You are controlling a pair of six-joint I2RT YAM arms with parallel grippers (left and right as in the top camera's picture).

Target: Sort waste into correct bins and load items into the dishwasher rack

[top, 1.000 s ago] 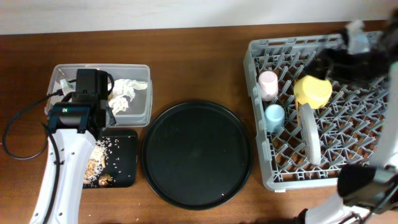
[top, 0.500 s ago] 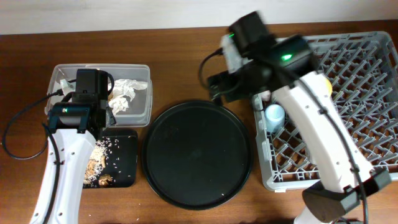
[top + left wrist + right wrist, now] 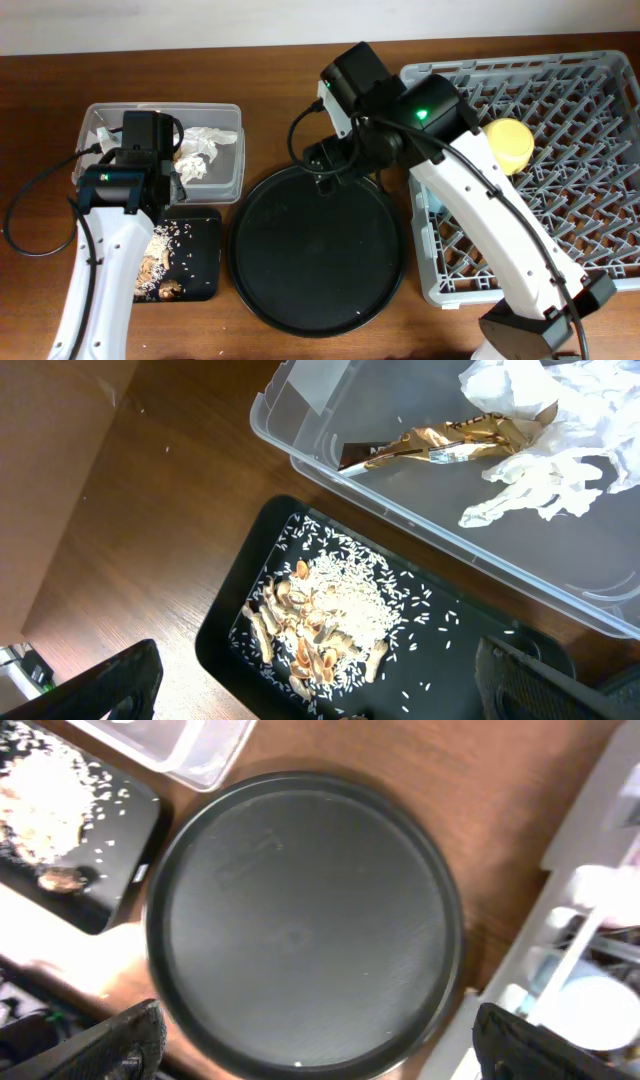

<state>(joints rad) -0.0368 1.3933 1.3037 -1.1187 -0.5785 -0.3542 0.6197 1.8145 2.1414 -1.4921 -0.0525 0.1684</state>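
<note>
My right gripper (image 3: 325,1045): over round black tray (image 3: 317,248), upper edge; jaws wide apart, nothing held. My left gripper (image 3: 330,685): left of round black tray, jaws spread wide, empty. Clear tub (image 3: 236,185) upper-left of it: tissue (image 3: 560,450), brown-gold wrapper (image 3: 450,445) inside. Shallow black tray (image 3: 230,630) at its left: food scraps (image 3: 320,620) in it. Dishwasher rack (image 3: 600,200) at its right, yellow bowl (image 3: 512,146) inside.

We saw a dark brown wooden table (image 3: 270,90) with visible grain, a pale wall (image 3: 200,20) behind its far edge, and soft glare on the wood.
</note>
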